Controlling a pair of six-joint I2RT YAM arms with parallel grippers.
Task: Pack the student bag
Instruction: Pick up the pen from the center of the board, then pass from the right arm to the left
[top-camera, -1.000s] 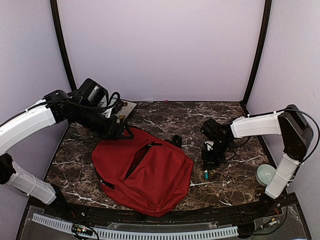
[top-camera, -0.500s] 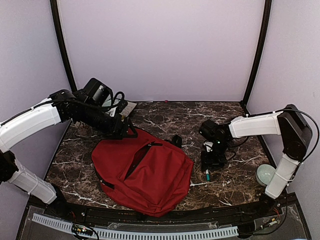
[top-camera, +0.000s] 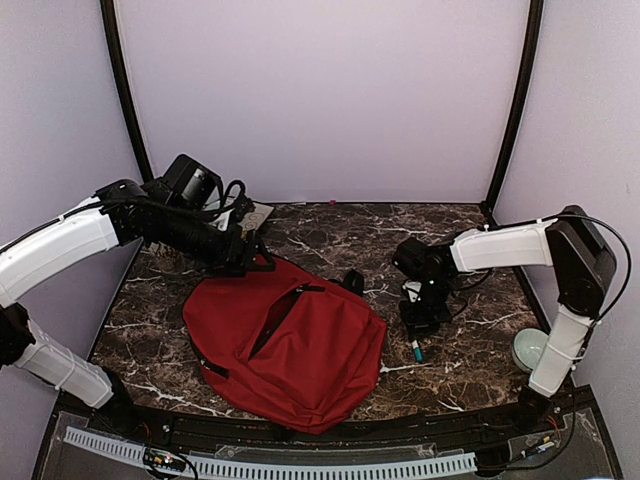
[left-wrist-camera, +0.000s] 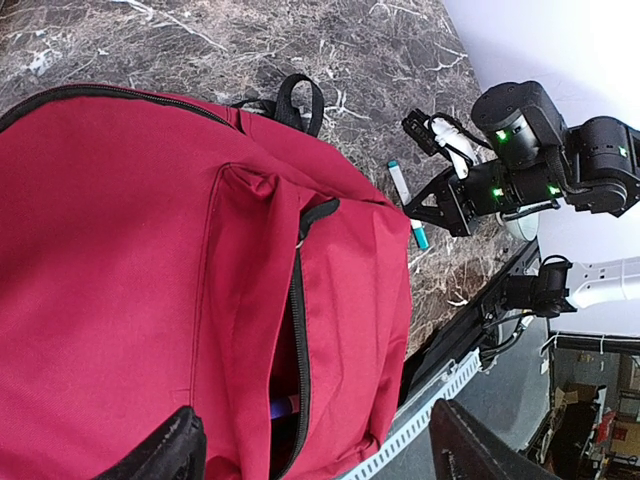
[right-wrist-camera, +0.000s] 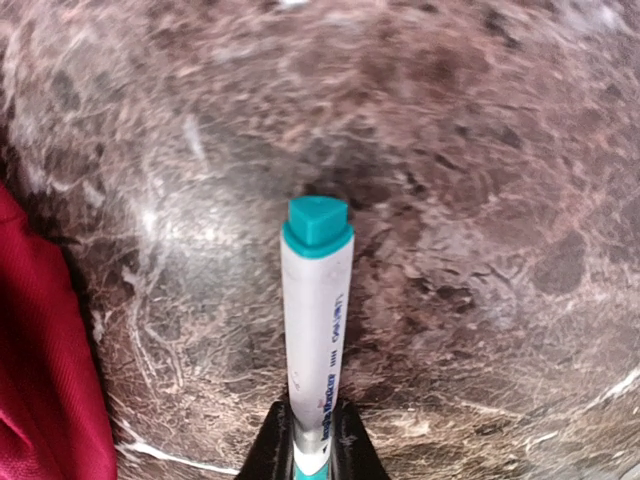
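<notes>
Right fingers pinched a marker; left fingers stood spread.
The right gripper (right-wrist-camera: 312, 445) clenched the middle of a white, teal-capped marker (right-wrist-camera: 317, 320) low over the marble table (right-wrist-camera: 480, 150), just right of the student bag (top-camera: 290, 350). The left gripper (left-wrist-camera: 315, 450) hung released above the bag, which lay flat mid-table, its front zipper open.

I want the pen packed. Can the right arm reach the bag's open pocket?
Probably yes. The right gripper pinches the pen, the bag lies just beside it with only bare table between, and its pocket gapes open.
</notes>
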